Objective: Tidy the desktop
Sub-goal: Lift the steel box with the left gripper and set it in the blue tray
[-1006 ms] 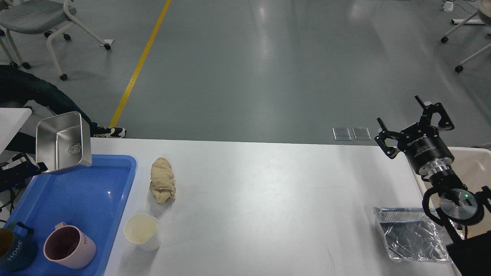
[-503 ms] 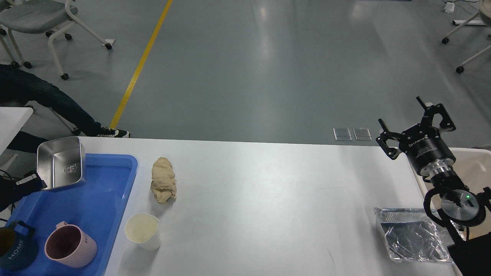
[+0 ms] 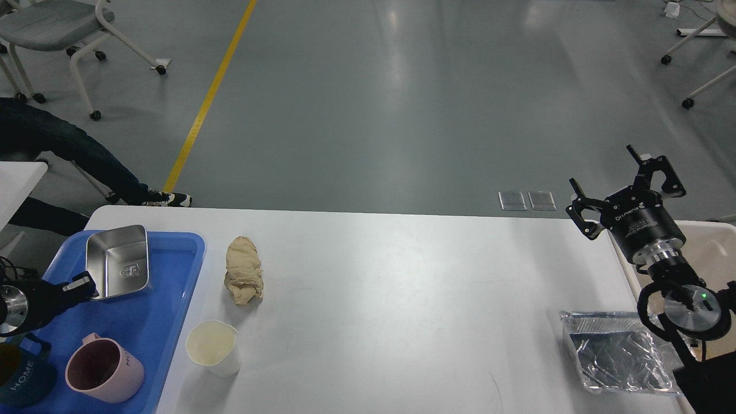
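The white desktop (image 3: 402, 299) fills the lower half of the head view. On it lie a crumpled beige paper wad (image 3: 243, 270), a white cup (image 3: 213, 347) and a foil tray (image 3: 621, 359) at the right. A steel rectangular tin (image 3: 118, 268) hangs tilted just above the far part of the blue tray (image 3: 155, 322), and my left gripper (image 3: 86, 286) is shut on its near rim. My right gripper (image 3: 627, 181) hangs open above the table's far right corner, holding nothing.
A pink mug (image 3: 102, 372) and a dark blue "HOME" mug (image 3: 20, 379) stand in the blue tray. A beige bin (image 3: 713, 253) sits off the table's right edge. Chairs and a person's legs are on the floor at far left.
My left gripper has carried the steel tin down and to the right, from tilted above the tray's far corner to just above the tray's far part. The right gripper barely moved.
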Robot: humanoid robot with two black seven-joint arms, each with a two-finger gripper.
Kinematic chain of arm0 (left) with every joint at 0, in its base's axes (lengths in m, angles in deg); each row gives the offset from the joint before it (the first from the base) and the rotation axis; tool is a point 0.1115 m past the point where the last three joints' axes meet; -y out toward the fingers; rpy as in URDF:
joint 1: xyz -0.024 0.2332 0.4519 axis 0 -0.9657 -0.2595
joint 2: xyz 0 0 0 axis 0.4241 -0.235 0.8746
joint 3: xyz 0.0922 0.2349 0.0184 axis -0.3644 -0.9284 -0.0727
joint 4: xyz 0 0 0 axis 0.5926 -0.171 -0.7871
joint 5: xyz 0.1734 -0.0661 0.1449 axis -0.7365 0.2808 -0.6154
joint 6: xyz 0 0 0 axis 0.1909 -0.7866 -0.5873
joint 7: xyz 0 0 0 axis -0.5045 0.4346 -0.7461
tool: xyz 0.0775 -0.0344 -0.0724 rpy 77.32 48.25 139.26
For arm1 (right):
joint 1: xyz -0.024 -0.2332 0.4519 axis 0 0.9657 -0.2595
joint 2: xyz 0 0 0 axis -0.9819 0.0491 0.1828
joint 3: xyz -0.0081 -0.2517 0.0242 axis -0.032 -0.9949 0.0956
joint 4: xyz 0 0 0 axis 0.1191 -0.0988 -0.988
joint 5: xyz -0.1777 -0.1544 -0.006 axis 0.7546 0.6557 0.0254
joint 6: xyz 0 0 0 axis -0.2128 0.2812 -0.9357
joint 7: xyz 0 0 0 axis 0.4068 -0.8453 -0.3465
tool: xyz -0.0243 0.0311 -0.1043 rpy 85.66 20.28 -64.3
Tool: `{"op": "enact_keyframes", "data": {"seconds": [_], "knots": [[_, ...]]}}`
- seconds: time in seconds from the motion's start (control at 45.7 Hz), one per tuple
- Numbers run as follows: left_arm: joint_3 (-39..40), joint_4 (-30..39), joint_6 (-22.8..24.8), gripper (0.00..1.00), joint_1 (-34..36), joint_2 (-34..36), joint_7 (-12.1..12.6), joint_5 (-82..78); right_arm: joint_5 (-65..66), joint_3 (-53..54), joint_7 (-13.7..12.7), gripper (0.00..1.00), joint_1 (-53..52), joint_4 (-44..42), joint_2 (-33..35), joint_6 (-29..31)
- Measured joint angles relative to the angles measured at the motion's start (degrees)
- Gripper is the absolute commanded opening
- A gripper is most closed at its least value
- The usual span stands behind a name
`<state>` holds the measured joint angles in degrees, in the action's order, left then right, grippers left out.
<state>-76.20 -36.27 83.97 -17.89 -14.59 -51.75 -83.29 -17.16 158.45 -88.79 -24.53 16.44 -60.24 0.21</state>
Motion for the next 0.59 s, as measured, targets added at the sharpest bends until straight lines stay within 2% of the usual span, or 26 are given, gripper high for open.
{"op": "enact_keyframes", "data": {"seconds": [0.066,0.219,0.306,0.372,0.503,0.59], "knots": [[0.1,-1.1,-0.2,0.25,-0.5,-1.2,0.1,0.2,0.0,0.0,0.0,1.00,0.0,0.0,0.0,0.0],[0.4,-1.9,-0.8,0.28,-1.0,-2.5,0.6,0.6,0.0,0.0,0.0,1.00,0.0,0.0,0.1,0.0],[0.4,-2.0,-1.0,0.38,-1.2,-3.1,0.7,0.8,0.0,0.0,0.0,1.00,0.0,0.0,0.1,0.1],[0.4,-2.0,-1.2,0.50,-1.2,-3.5,0.7,0.9,0.0,0.0,0.0,1.00,0.0,0.0,0.1,0.1],[1.2,-2.0,-1.4,0.85,-1.2,-3.5,0.2,1.0,0.0,0.1,0.0,1.00,0.1,0.0,0.1,0.1],[4.5,-1.9,-1.3,0.93,-1.1,-2.9,-0.2,2.1,0.0,0.1,0.0,1.00,0.1,0.0,0.1,0.1]]}}
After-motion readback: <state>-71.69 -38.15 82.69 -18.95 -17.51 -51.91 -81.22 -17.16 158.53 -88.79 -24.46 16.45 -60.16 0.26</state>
